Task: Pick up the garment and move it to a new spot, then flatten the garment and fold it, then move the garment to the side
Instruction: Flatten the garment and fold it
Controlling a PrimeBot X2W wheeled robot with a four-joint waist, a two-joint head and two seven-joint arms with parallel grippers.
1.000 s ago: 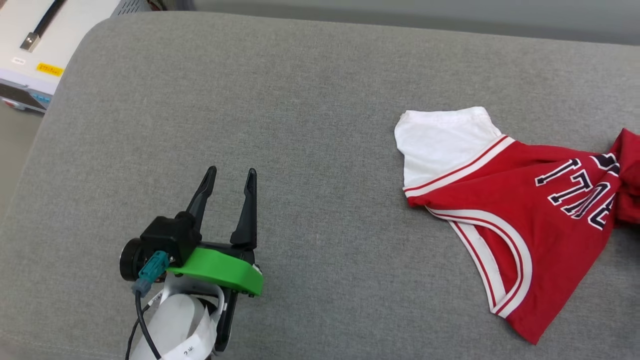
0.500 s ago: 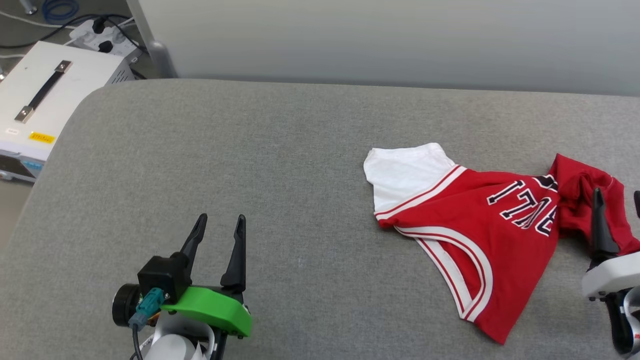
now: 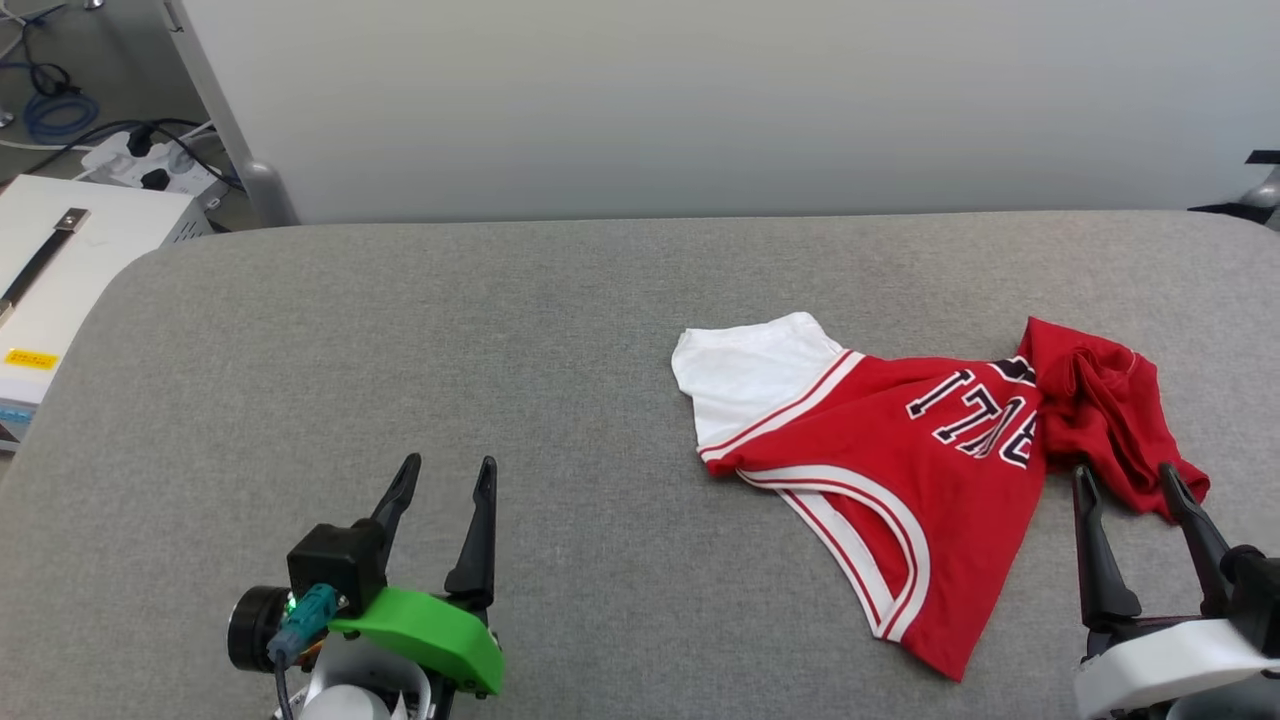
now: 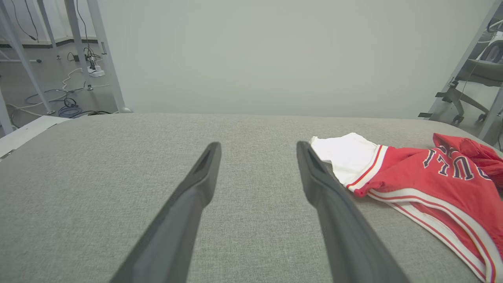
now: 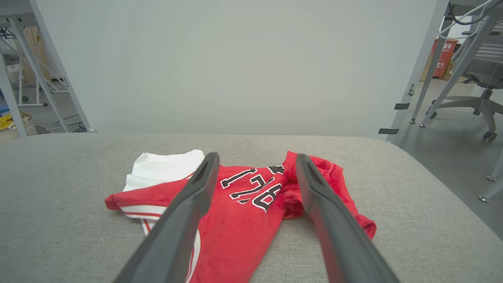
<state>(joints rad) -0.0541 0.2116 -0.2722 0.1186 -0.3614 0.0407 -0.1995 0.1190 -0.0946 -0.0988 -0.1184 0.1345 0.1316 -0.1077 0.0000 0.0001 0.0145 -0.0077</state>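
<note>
Closest to you, your left tool (image 3: 448, 464) sits well above the near left part of the grey cloth-covered desk (image 3: 400, 330). It has a green piece (image 3: 425, 635) behind its two dark fingers. The fingers are spread apart and hold nothing. Your right tool (image 3: 1124, 472) is at the near right, on a white piece (image 3: 1160, 665). Its fingers are spread wide too, and they hold nothing. Its tips point at the near edge of the garment (image 3: 900, 470). The right tip looks like it is over a bit of red cloth, but you cannot tell if it touches. The garment lies on the right half of the desk, well apart from your left tool. It is not flat. The red body spreads toward you and comes to a point, with white and red stripes along a curved edge. Black letters with white outlines (image 3: 975, 415) run across the red. A white sleeve (image 3: 745, 370) sticks out on the left side. The right end is scrunched into a red lump (image 3: 1100, 400). Past the garment, the grey desk runs on to its rounded far edge. Behind that stands a plain pale wall (image 3: 700, 100). Far off on the left, a white box (image 3: 60, 260) sits beside the desk, and cables (image 3: 60, 110) lie on the floor.
</note>
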